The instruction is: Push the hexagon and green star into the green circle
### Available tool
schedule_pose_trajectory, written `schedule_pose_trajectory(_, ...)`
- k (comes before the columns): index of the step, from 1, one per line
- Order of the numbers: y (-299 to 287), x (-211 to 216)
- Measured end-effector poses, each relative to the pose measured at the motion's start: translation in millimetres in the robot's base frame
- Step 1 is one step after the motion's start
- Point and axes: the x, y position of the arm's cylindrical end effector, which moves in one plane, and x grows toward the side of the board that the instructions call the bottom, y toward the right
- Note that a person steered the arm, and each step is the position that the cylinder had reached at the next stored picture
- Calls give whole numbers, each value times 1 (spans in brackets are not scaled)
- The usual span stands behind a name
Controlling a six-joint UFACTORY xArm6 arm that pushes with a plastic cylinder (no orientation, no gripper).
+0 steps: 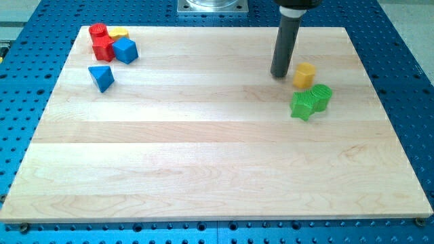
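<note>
No legible text, label, brand, number or sign appears anywhere in the camera view. The wooden board (203, 135) carries only its grain. The blue perforated table (407, 81) under it shows holes and no markings. The blocks have plain coloured faces without lettering. The dark rod has no marking either, and the metal plate (212, 7) at the view's top is unmarked as far as can be seen.

The yellow hexagon (304, 74) stands just above the green star (302, 106), which touches the green circle (321, 96).
</note>
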Motion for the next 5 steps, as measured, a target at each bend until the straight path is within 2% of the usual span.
schedule_pose_trajectory(1,78,-10)
schedule_pose_trajectory(3,21,3)
schedule_pose_trajectory(4,35,38)
schedule_pose_trajectory(5,52,-20)
